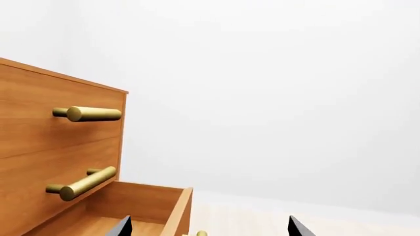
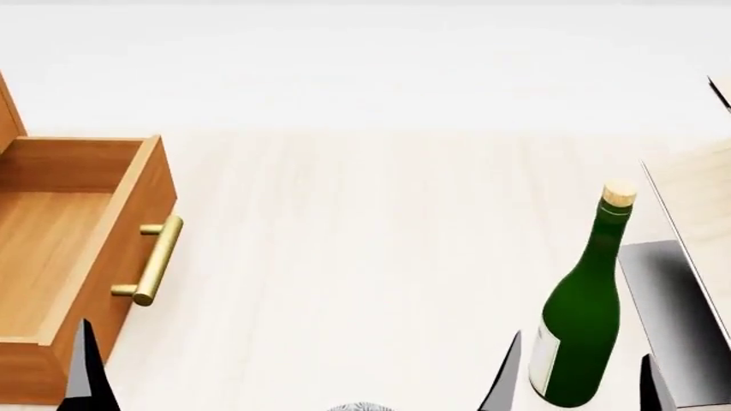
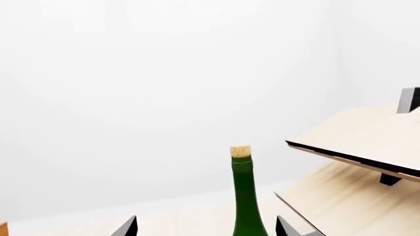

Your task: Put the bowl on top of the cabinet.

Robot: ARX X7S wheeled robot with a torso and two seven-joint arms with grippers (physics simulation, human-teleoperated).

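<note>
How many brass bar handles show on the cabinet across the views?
3. In the left wrist view, the upper handle and middle handle sit on closed drawer fronts; the head view shows the open drawer's handle. More of the cabinet is out of frame.

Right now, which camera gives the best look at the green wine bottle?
The head view: it shows the green wine bottle from cork to base, standing upright beside the rack. The right wrist view catches only its neck and cork. The left wrist view shows none of it.
</note>
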